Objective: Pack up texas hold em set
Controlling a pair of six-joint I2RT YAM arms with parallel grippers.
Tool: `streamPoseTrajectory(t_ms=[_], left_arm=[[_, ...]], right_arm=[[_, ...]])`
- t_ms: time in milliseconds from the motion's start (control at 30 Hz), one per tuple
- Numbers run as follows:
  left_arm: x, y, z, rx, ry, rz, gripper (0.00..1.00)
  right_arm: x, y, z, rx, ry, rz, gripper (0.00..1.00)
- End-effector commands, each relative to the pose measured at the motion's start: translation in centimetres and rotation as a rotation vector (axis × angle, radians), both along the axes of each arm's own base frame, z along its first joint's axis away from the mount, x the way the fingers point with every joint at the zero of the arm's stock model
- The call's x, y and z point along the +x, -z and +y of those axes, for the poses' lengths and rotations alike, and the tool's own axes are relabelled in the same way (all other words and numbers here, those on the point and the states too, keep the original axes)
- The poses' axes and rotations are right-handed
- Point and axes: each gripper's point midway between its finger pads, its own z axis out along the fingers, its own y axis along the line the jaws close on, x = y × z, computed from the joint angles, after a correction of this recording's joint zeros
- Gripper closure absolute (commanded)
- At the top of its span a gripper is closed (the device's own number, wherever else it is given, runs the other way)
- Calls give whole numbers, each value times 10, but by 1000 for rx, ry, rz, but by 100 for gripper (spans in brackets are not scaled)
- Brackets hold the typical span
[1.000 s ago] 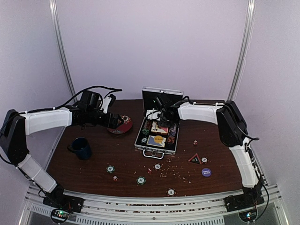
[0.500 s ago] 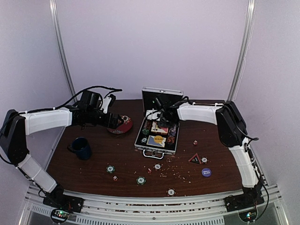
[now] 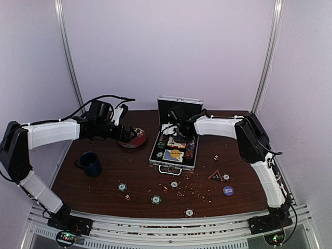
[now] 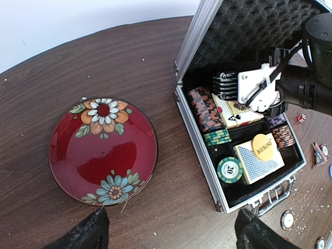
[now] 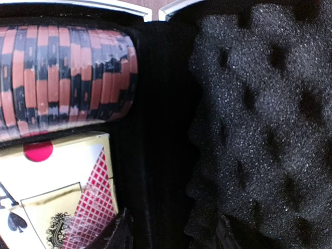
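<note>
The silver case point(image 3: 173, 151) lies open at the table's middle, its foam-lined lid point(image 3: 179, 106) upright. It holds rows of chips point(image 4: 206, 109), a card box point(image 4: 236, 112), a blue-backed deck with a yellow disc point(image 4: 262, 147) and a green chip point(image 4: 230, 170). My right gripper point(image 3: 177, 126) is inside the case at its back, open and empty; its view shows the orange-black chip row point(image 5: 62, 78), the pink card box point(image 5: 62, 207) and the foam point(image 5: 259, 129). My left gripper point(image 4: 174, 236) is open and empty, hovering by the plate. Loose chips point(image 3: 156, 199), dice point(image 3: 216, 158) and the blue disc point(image 3: 228, 190) lie on the front table.
The red flowered plate point(image 4: 102, 151) lies left of the case. The dark blue mug point(image 3: 91, 163) stands at the left. A small dark triangle marker point(image 3: 216, 176) and scattered crumbs lie right of the case's handle point(image 3: 167, 169).
My right gripper has moved a little down, deeper into the case. The left arm has not moved.
</note>
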Motion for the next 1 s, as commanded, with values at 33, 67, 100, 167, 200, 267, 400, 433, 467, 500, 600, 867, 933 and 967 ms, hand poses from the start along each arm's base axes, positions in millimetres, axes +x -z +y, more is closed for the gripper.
streamPoseTrajectory(t_ms=[33, 67, 100, 167, 200, 267, 400, 433, 467, 500, 600, 867, 933, 967], left_arm=[[4, -11, -2, -35, 4, -35, 14], [4, -11, -2, -36, 3, -36, 14], [4, -10, -2, -35, 3, -35, 14], [5, -10, -1, -31, -3, -37, 14], [5, -10, 0, -28, -6, -38, 14], [6, -10, 3, -18, -20, -42, 14], [7, -3, 10, 13, -60, -19, 14], [8, -3, 11, 15, -67, -12, 15], [7, -2, 12, 20, -72, 5, 16], [6, -2, 12, 22, -75, 18, 17], [-2, -4, 12, 16, -61, 41, 22], [-35, 3, 19, 35, -9, 103, 26], [-42, 2, 17, 30, 26, 98, 26], [-44, -2, 15, 25, 46, 87, 26]], right_arm=[[-16, 32, -15, -54, 7, 123, 48], [-10, 27, -17, -48, 27, 93, 47], [-5, 20, -17, -39, 49, 61, 47], [3, 5, -17, -16, 74, 16, 46], [5, -5, -16, 1, 80, -1, 45], [5, -24, -12, 42, 80, -18, 45], [-29, -42, 4, 109, -51, 106, 41], [-42, -48, 9, 142, -100, 146, 41], [-55, -53, 13, 169, -137, 174, 40], [-68, -59, 17, 196, -172, 203, 40], [-107, -73, 24, 251, -268, 304, 39], [-172, -78, 13, 307, -339, 494, 40], [-186, -79, 4, 308, -338, 519, 40], [-193, -78, -3, 303, -335, 532, 40]])
